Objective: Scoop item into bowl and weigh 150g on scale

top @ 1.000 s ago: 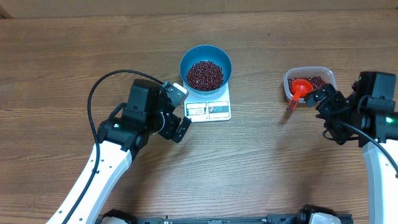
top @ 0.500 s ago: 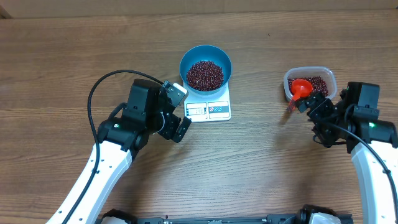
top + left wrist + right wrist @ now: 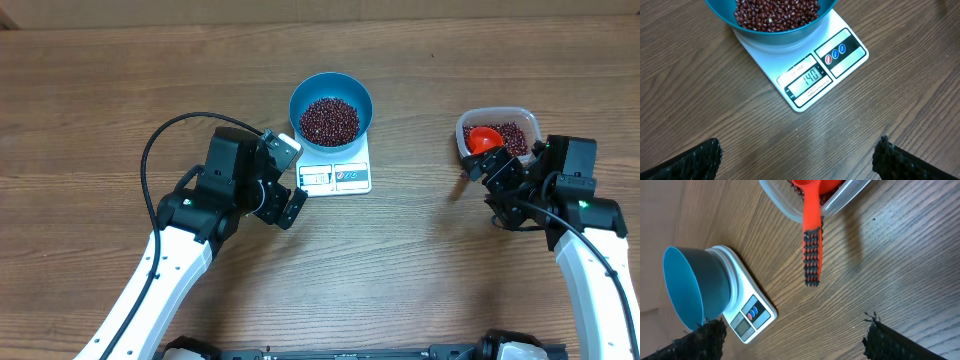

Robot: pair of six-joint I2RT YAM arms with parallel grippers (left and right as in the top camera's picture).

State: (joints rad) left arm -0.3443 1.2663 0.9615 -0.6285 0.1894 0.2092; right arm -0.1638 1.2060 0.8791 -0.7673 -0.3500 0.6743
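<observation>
Since a second ago the right arm has come in from the table's point(image 3: 420, 260) right edge toward the clear tub point(image 3: 535, 122), and its right gripper point(image 3: 498, 188) now sits just beside the end of the red scoop's point(image 3: 484, 140) handle. The left arm has not shifted, and we see no change at the bowl or the scale.

In the right wrist view the right gripper point(image 3: 792, 330) has its two fingertips set wide apart with bare wood and a corner of the scale between them. We call it open and holding nothing. The scoop point(image 3: 811, 225) lies ahead of it, head inside the tub point(image 3: 850, 195) and handle hanging out over the rim, with a black textured wrap on the outer end.

The left gripper point(image 3: 290, 180) hovers just left of the scale point(image 3: 335, 177). From its own camera the left gripper point(image 3: 797, 150) is also spread wide and empty.

The blue bowl point(image 3: 299, 92) stands on the white scale, well left of the tub. It holds a heap of red-brown beans point(image 3: 330, 120). In the left wrist view the beans point(image 3: 775, 10) fill the bowl point(image 3: 785, 36), and the scale point(image 3: 837, 30) display below reads 140. More beans lie in the tub around the scoop head.
</observation>
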